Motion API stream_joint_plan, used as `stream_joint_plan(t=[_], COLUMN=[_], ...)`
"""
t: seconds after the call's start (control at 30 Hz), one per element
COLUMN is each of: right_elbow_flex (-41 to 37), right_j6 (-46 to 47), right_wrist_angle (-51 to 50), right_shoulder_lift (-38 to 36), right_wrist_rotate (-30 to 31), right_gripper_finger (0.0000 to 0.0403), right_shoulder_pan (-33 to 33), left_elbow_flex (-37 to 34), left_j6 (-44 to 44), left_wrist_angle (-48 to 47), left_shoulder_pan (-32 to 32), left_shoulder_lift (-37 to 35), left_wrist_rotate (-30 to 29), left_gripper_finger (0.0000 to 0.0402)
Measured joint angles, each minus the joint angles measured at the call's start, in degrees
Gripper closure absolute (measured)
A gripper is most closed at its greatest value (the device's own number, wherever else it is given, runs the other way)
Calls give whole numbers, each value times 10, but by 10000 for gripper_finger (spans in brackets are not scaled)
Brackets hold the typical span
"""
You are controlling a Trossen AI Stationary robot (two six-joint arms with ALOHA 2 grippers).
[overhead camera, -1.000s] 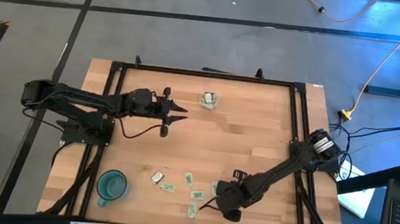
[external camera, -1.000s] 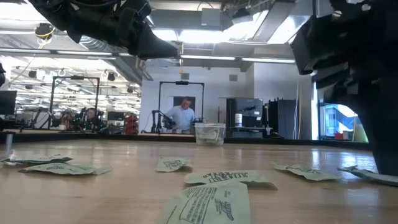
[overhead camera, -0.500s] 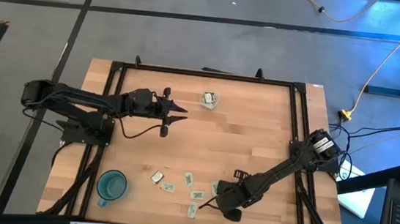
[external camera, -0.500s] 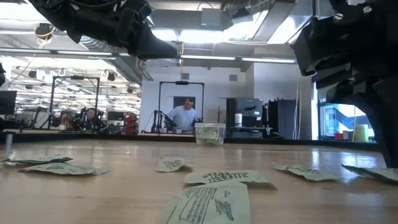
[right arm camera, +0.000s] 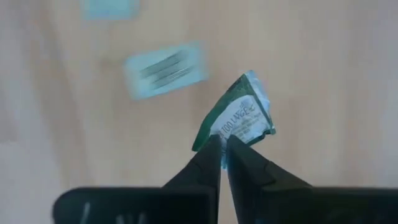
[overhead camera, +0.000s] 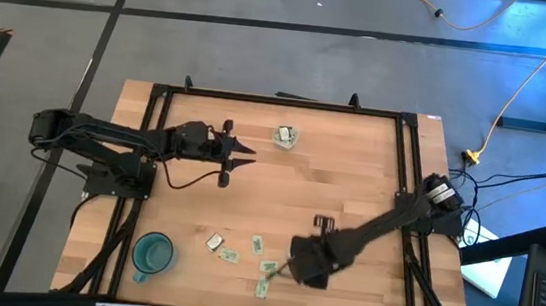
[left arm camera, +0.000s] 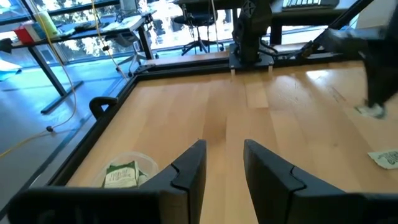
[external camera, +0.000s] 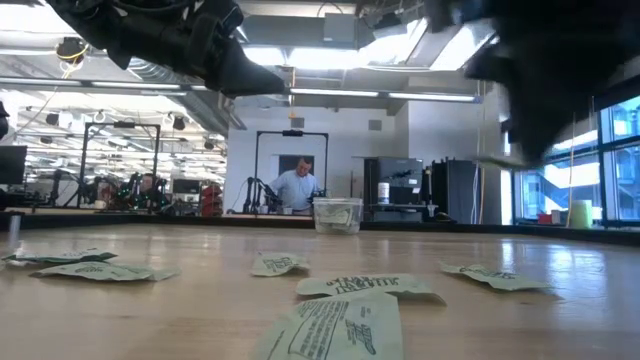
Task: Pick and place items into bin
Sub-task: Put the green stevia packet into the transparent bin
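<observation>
Several small pale green and white packets (overhead camera: 230, 256) lie flat on the wooden table near its front edge, also in the low view (external camera: 368, 286). The clear bin (overhead camera: 285, 136) stands at the far middle with packets inside, and shows in the left wrist view (left arm camera: 127, 174). My right gripper (overhead camera: 287, 268) hovers over the loose packets, shut on one green packet (right arm camera: 239, 115). My left gripper (overhead camera: 246, 155) hangs open above the table to the left of the bin, with nothing between its fingers (left arm camera: 193, 165). My right gripper pinches the green packet by one edge (right arm camera: 227, 129) between its two fingertips. The fingers come from above, pointing down at the table. The packet juts out past the fingertips, bent and tilted, lifted clear of the table.
A teal cup (overhead camera: 153, 254) stands at the near left corner. A black frame (overhead camera: 278, 100) runs round the table's edges. Bare wood lies between the bin and the loose packets. A person shows in the room far behind the bin (external camera: 295, 187).
My right gripper has shut on a green packet at the near right of the group and risen with it, shifting a little toward the far edge. That packet has left the table; the other packets lie as before.
</observation>
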Motion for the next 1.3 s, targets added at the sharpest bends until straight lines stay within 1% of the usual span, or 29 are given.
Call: stream_joint_plan(t=[0.07,0.17,0.33,0.53,0.63,0.73,0.83,0.9,1.03,1.3], right_elbow_flex=[10,15,15,15,14,15,14,14,14,14], right_j6=[-41,-126,-285,-476,-544,-573,-575,-575,-583,-598], right_wrist_angle=[-21,-16,2,102,156,207,238,235,250,278], right_shoulder_lift=[-13,-38,-71,-68,-63,-59,-47,-37,-14,45], right_wrist_rotate=[12,15,22,27,14,-15,-49,-63,-69,-69], right_gripper_finger=[376,376,376,375,375,375,375,375,375,375], right_shoulder_pan=[-27,-76,-183,-322,-383,-436,-477,-496,-516,-524], left_elbow_flex=[0,0,0,0,0,0,0,0,0,0], left_j6=[0,0,3,32,35,34,31,30,29,9], left_wrist_angle=[-8,-26,-36,-36,-36,-40,-41,-41,-47,-50], left_shoulder_pan=[0,1,1,1,1,1,1,1,1,1], left_shoulder_lift=[0,0,0,0,0,0,0,0,0,0], left_wrist_rotate=[0,0,0,-1,-1,-2,-3,-3,-3,-1], left_gripper_finger=[300,300,300,300,300,300,300,300,300,300])
